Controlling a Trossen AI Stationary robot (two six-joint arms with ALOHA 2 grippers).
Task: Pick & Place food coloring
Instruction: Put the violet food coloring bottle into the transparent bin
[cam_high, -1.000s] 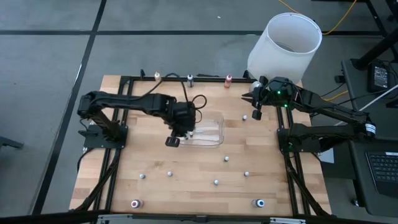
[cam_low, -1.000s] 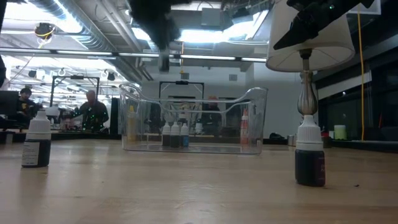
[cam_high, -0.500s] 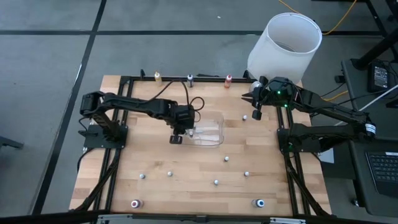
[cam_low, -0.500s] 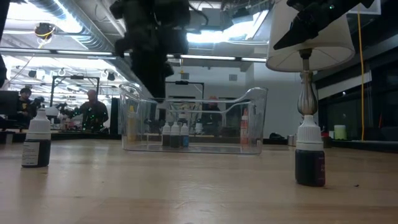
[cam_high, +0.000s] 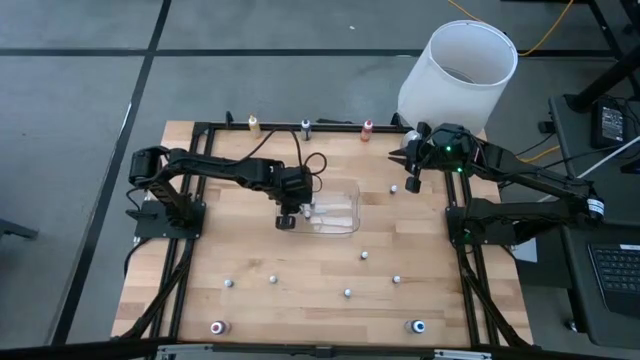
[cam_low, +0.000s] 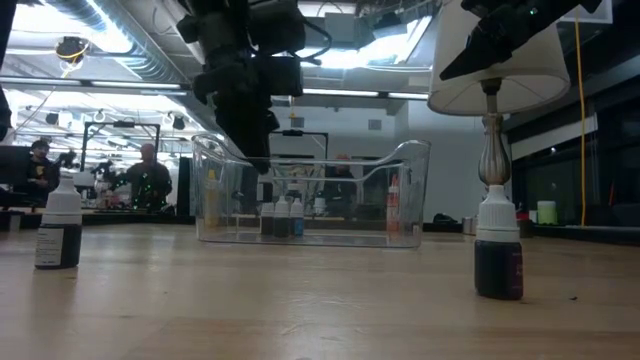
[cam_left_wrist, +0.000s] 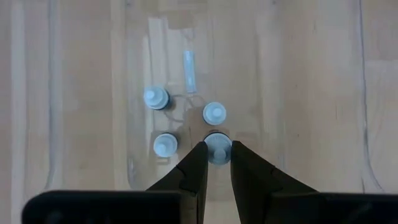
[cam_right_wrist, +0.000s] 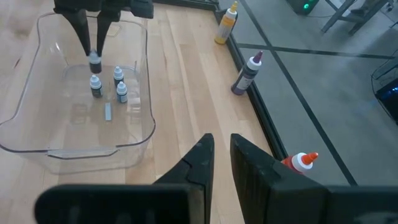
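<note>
From above, the left gripper (cam_high: 289, 212) hangs over the clear tray (cam_high: 345, 226) mid-desk (cam_high: 200, 300), while the right gripper (cam_high: 411, 165) waits at the far right corner. At desk height, bottles (cam_low: 282, 216) stand inside the tray. The left wrist view shows that gripper pinching one food coloring bottle (cam_left_wrist: 217, 148) by its cap, three others (cam_left_wrist: 156, 98) close by. In the right wrist view its own gripper (cam_right_wrist: 221, 155) is nearly pressed together, holding nothing.

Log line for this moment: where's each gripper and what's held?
left gripper: in clear tub, shut on small bottle | three bottles stand inside | right gripper: waiting near white bin, holding nothing
</note>
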